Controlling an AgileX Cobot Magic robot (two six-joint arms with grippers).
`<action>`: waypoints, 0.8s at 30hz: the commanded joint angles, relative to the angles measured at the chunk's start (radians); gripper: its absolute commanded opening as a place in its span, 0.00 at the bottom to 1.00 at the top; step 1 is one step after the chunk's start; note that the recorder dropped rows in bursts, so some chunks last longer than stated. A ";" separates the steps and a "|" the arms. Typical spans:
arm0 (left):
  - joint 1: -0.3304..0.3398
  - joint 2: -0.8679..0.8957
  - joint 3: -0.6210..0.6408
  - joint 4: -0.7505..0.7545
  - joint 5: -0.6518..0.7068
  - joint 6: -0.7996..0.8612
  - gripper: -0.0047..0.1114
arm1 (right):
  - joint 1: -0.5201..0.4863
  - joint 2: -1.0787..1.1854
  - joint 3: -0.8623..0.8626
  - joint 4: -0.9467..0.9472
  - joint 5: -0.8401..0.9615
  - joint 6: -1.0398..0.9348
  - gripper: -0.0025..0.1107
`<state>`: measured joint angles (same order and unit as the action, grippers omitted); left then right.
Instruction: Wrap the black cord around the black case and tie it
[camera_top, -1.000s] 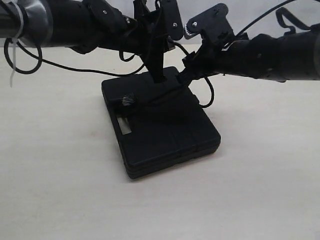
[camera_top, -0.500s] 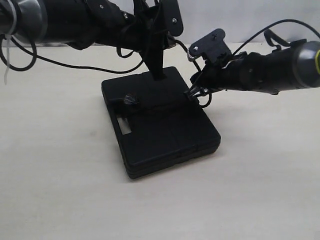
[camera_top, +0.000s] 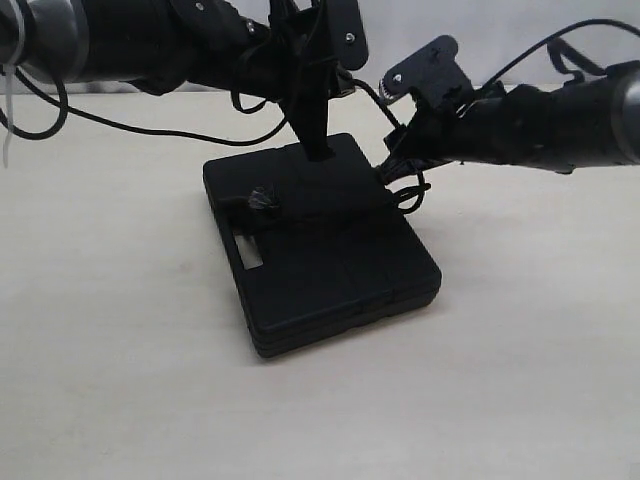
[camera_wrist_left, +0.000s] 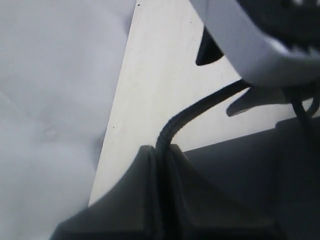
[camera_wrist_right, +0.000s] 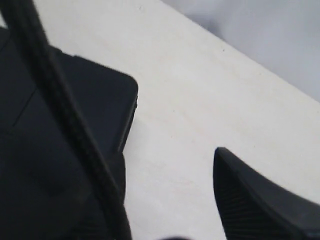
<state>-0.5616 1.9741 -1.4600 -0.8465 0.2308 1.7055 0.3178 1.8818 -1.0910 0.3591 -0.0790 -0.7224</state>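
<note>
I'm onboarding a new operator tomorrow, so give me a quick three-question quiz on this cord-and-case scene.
1. Fill in: the jaws of the right end effector stand ____.
2. Which one pinches the black cord? A: the left end effector. B: the right end effector.
3. True or false: the black case lies flat on the table.

Key: 1 open; 2 A; 3 true.
</note>
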 joint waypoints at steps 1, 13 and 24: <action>-0.004 -0.008 -0.007 -0.002 0.013 -0.010 0.04 | -0.001 -0.078 -0.004 0.000 0.029 0.053 0.47; -0.004 -0.008 -0.007 -0.002 0.020 -0.010 0.04 | -0.001 -0.092 -0.004 -0.002 0.079 0.024 0.06; -0.004 -0.012 -0.007 -0.003 0.003 -0.012 0.53 | -0.006 -0.092 -0.002 -0.005 0.056 0.084 0.06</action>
<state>-0.5616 1.9741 -1.4600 -0.8465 0.2449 1.7047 0.3178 1.7953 -1.0910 0.3591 0.0000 -0.6653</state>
